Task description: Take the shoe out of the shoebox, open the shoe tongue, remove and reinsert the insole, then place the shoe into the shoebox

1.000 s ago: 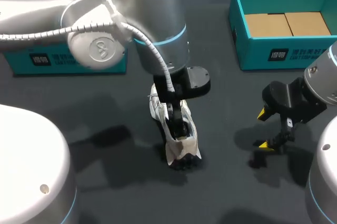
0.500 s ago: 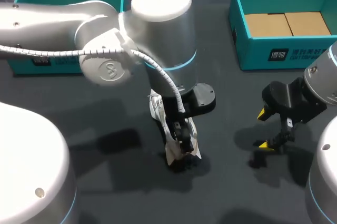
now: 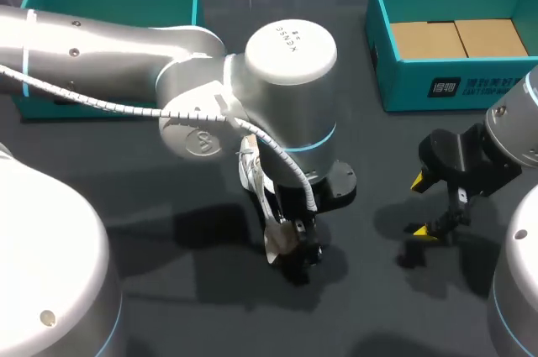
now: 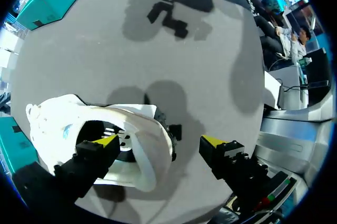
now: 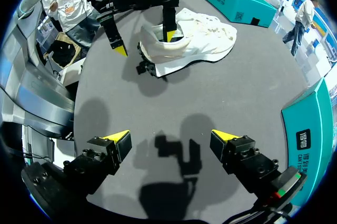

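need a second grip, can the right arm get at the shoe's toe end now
Probably yes: only bare table lies between the right hand and the shoe; the left hand crowds just its opening.

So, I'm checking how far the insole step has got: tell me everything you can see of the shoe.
The shoe is a white, soft-looking low sneaker resting sole down on the dark table, its opening facing up. The left arm's jaws stand open astride the heel wall, one inside the opening, the other outside. A pale flat edge and a small dark piece show under the heel; whether that is the insole is unclear.
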`<state>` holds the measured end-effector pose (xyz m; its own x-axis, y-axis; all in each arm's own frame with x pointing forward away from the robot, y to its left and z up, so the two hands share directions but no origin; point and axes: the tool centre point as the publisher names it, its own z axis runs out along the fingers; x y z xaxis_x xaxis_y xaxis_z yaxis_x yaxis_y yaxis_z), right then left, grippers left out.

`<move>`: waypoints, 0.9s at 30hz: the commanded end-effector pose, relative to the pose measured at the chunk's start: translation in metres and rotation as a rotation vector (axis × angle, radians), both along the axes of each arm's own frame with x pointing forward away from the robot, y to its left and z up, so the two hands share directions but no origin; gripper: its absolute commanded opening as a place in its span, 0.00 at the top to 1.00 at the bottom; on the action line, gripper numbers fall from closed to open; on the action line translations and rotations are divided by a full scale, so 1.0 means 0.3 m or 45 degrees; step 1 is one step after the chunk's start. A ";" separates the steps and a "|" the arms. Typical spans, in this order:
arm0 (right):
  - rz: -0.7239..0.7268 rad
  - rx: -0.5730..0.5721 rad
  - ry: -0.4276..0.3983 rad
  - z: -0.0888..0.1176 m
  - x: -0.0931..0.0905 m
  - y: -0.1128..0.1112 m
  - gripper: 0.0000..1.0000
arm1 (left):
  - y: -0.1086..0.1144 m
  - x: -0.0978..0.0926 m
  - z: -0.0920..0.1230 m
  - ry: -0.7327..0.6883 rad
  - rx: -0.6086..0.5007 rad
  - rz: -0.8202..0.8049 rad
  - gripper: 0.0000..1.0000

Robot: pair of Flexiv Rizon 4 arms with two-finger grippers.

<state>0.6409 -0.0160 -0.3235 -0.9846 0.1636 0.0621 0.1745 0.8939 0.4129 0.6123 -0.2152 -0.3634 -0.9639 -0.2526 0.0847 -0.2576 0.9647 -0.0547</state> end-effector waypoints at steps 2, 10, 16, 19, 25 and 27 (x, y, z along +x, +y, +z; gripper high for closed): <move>-0.002 -0.003 -0.003 0.001 -0.007 0.000 0.00 | 0.005 -0.013 -0.053 -0.016 -0.017 0.023 0.00; -0.002 -0.003 -0.003 0.001 -0.007 0.000 0.00 | 0.017 -0.023 -0.073 -0.034 -0.040 0.015 0.00; -0.002 -0.003 -0.003 0.001 -0.007 0.000 0.00 | 0.010 -0.022 -0.081 -0.039 -0.033 -0.010 0.06; -0.002 -0.003 -0.003 0.001 -0.007 0.000 0.00 | 0.005 -0.021 -0.082 -0.041 -0.024 -0.026 0.06; -0.002 -0.003 -0.003 0.001 -0.007 0.000 0.00 | -0.002 -0.012 -0.078 -0.042 -0.009 -0.040 0.12; -0.002 -0.003 -0.003 0.001 -0.007 0.000 0.00 | -0.003 -0.009 -0.077 -0.037 0.005 -0.051 0.16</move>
<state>0.6409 -0.0160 -0.3235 -0.9846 0.1636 0.0621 0.1746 0.8939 0.4129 0.6083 -0.2108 -0.3866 -0.9744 -0.2181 0.0539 -0.2217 0.9723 -0.0736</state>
